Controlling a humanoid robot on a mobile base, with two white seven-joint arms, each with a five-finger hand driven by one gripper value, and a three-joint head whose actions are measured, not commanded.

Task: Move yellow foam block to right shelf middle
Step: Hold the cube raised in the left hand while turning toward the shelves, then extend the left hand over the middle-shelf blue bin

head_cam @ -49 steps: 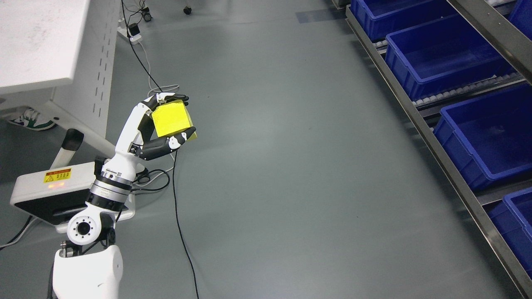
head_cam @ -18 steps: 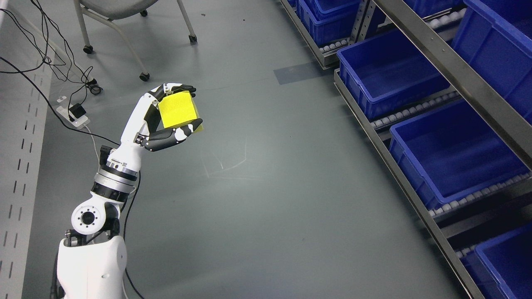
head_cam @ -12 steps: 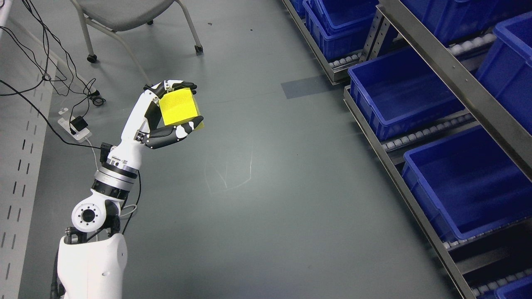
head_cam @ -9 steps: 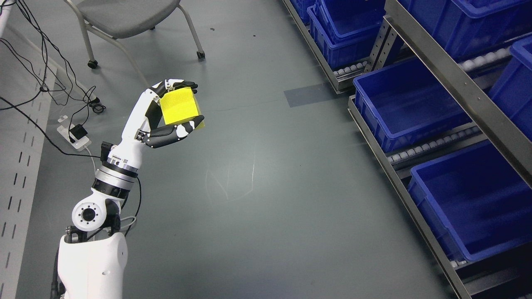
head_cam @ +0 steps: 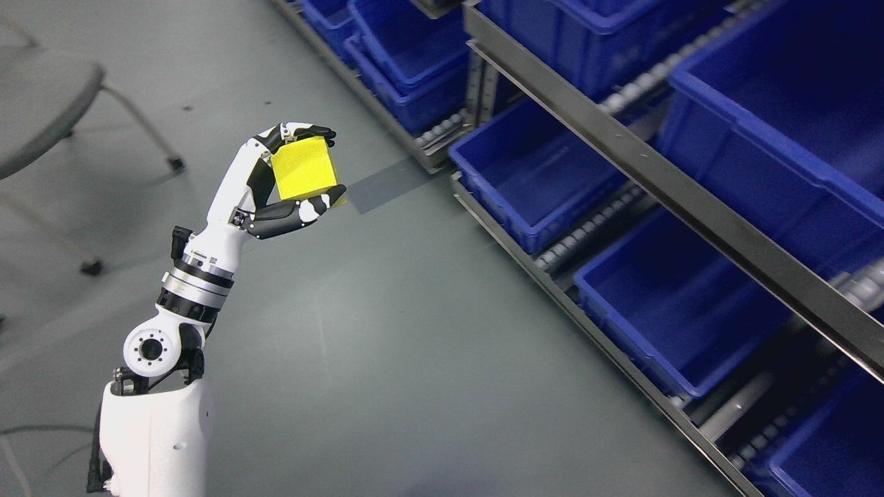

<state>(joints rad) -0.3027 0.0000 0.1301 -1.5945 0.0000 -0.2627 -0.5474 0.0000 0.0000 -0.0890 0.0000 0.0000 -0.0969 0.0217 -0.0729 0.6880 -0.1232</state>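
Note:
My left hand (head_cam: 304, 169) holds the yellow foam block (head_cam: 304, 169) up in the air over the grey floor, left of centre in the head view. Black fingers (head_cam: 314, 131) curl over the block's top and the thumb presses under its lower edge. The white left arm rises from the bottom left. A metal shelf rack (head_cam: 690, 190) with blue bins runs diagonally across the right half, well apart from the block. The right arm does not show.
Blue bins sit on roller tracks: several on the lower level (head_cam: 532, 186), another closer (head_cam: 670, 304), larger ones above (head_cam: 780, 131). A grey chair (head_cam: 41, 110) stands at the far left. Open grey floor (head_cam: 387, 345) lies between arm and rack.
The whole picture has swung toward the rack, so the camera has moved; the bins now fill the right half. The left hand still holds the block in the same pose.

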